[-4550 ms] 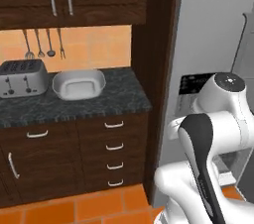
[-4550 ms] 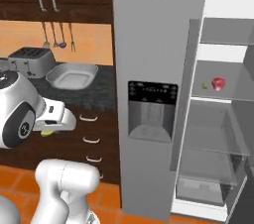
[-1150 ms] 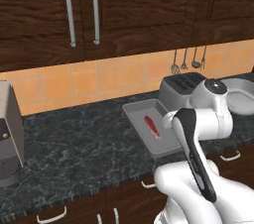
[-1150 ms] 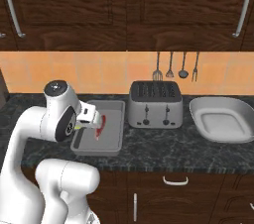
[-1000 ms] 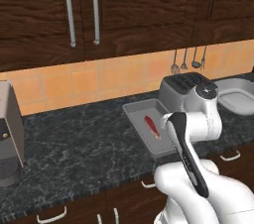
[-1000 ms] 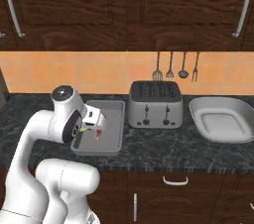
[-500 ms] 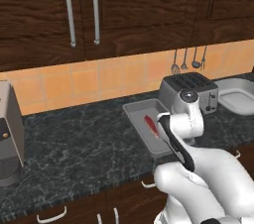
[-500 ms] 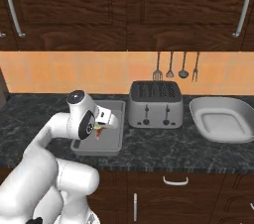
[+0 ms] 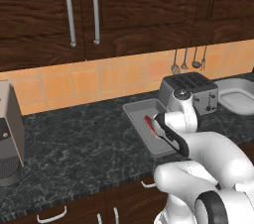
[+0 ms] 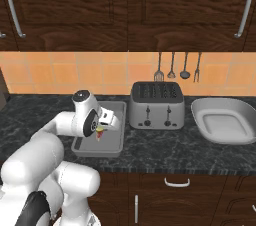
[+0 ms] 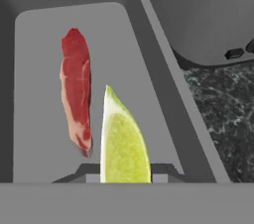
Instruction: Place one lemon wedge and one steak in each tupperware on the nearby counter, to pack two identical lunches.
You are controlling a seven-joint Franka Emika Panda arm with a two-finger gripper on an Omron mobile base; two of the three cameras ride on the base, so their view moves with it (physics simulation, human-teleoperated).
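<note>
While the arm reaches low over the table (image 10: 165, 145), the black marbled top carries everything that matters, laid out along its length toward the tiled back wall. Biggest is the silver toaster (image 10: 156, 105), standing mid-table between the two containers, so it separates the two lunches. To its far side the pale tub (image 10: 222, 120) sits, and nothing shows inside it, so that lunch looks not yet begun. On the toaster's other side the flat grey tray (image 10: 112, 147) lies just beside it, nearer the front edge, and this is where the work is now.

One steak (image 11: 76, 89) lies flat along the tray floor, lengthwise, which leaves the strip next to it free. The gripper (image 11: 123, 177) hangs low above that free strip, pointing down into the tray, probably so the wedge lands beside the meat, not on it. Its jaws pinch the lemon wedge (image 11: 123, 141) at its thick end, pointed tip leading toward the tray floor; whether the grip is already easing I cannot tell, since the wedge hides the pads. In the right base view the wedge shows faintly under the hand.
</note>
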